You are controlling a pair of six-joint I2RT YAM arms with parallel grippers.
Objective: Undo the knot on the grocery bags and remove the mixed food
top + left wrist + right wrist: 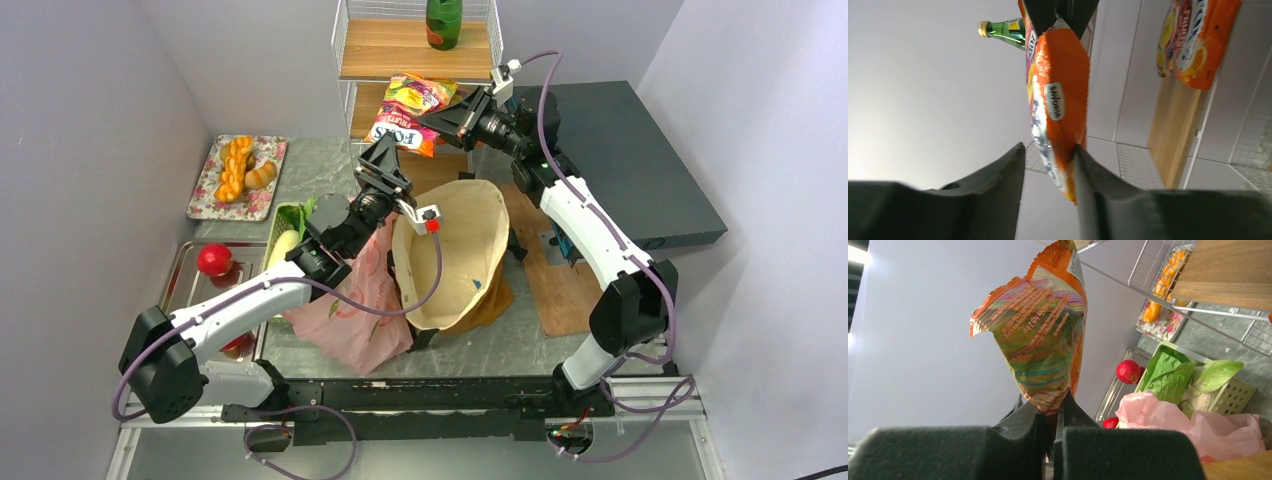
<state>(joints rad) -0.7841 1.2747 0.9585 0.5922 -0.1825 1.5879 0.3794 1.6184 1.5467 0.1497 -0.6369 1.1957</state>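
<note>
My right claw [1050, 407] clamps the snack packet [1043, 340]; my left claw [1049, 147] (fingers spread, gripping nothing) sits at its lower end.

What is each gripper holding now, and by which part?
The right gripper pinches a snack packet by one narrow end. The left gripper is open and holds nothing; the packet's other end appears to reach between its fingers.

The snack packet [1048, 340] is gleaming as glossy printed foil, creased at its seams. The pink bag [350, 335] is showing thin, crinkled, translucent plastic. The tote [465, 240] is looking like matt cloth. At the far edge, the shelf [400, 48] is showing smooth wood in white wire, and the bottle [443, 22] is shining as glossy green glass. The tray [185, 280] at the left edge is glinting as polished metal.
</note>
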